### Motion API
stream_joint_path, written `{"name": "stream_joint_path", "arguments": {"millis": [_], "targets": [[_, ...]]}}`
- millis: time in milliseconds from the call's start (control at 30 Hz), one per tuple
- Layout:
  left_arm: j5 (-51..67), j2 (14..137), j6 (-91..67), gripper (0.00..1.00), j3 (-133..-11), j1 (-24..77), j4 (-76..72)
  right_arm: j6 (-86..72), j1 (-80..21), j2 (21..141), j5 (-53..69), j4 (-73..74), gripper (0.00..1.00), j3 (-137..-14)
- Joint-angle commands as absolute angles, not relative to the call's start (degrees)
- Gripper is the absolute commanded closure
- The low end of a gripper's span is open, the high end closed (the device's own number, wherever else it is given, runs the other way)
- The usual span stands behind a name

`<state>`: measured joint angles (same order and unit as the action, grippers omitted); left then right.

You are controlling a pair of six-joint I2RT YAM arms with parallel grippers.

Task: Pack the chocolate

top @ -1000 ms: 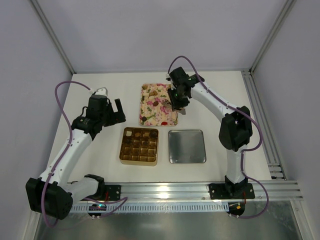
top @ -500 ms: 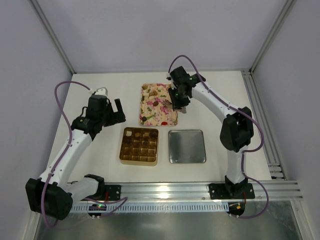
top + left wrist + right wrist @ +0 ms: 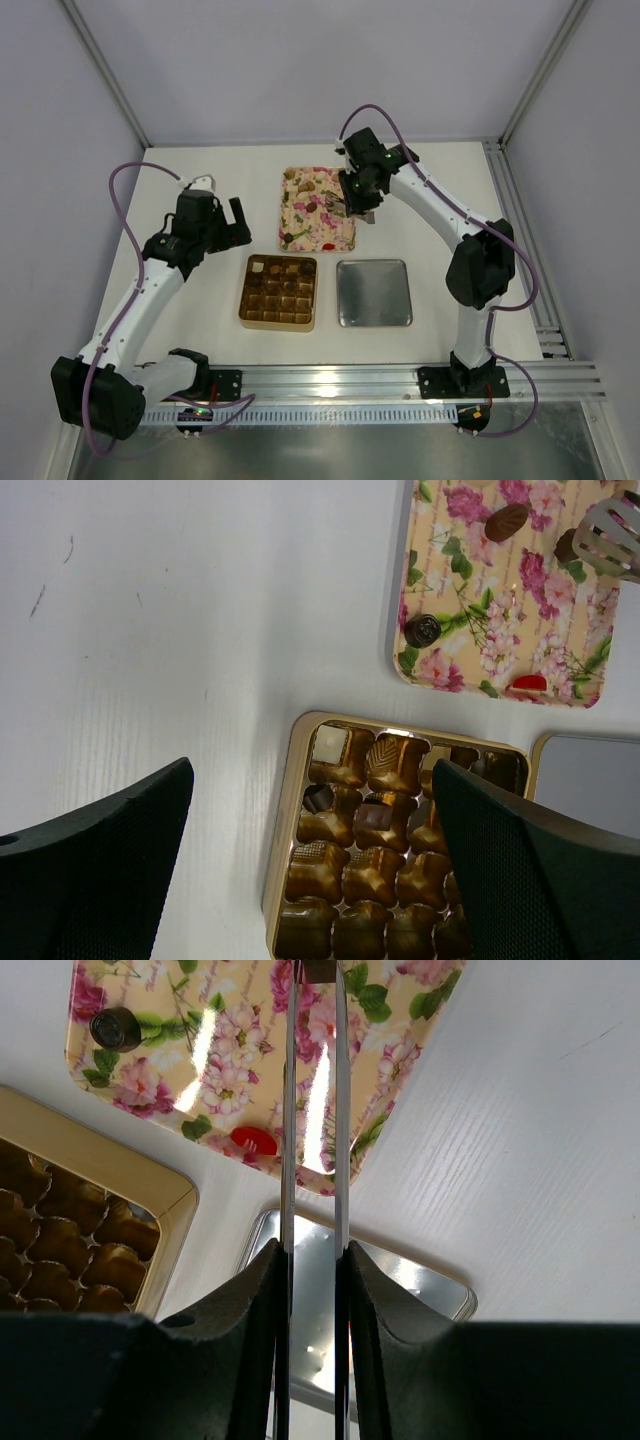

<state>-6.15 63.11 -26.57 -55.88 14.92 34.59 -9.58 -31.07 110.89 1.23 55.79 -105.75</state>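
Several brown chocolate pieces sit in the gold box's back rows. More chocolate lies loose on the pink flowered tray [image 3: 318, 208] [image 3: 500, 630]: a dark round piece [image 3: 422, 630] [image 3: 113, 1028] and an oval brown one [image 3: 507, 522]. My right gripper [image 3: 357, 203] [image 3: 312, 1250] is shut on metal tongs [image 3: 340, 1110] [image 3: 610, 540], which reach over the tray's right part. A brown chocolate piece [image 3: 320, 968] [image 3: 567, 546] sits between the tong tips. My left gripper [image 3: 232, 222] [image 3: 312, 770] hangs open above the table, behind and left of the box, holding nothing.
A silver lid [image 3: 374, 293] [image 3: 400, 1280] lies right of the gold box. A small red item [image 3: 527, 683] [image 3: 252, 1141] sits at the tray's near edge. A metal rail [image 3: 400, 380] runs along the table's front, and frame posts stand at the back corners.
The right wrist has shifted slightly toward the back right over the tray's right side, with the tongs still in its grip. The left arm has not moved.
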Motion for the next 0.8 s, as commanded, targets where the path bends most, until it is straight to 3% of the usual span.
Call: {"name": "stream_joint_path", "arguments": {"millis": [0,767], "targets": [[-5.8,61.8,-26.4,0.00,-56.8,14.9,34.2,-9.4,-31.4,108.2,2.0,55.4,0.69,-107.6],[-6.1,61.7,-26.5,0.00,-56.8,14.8,34.3,-8.6,-31.4,112.8,3.5,55.1,0.69,-106.3]]}}
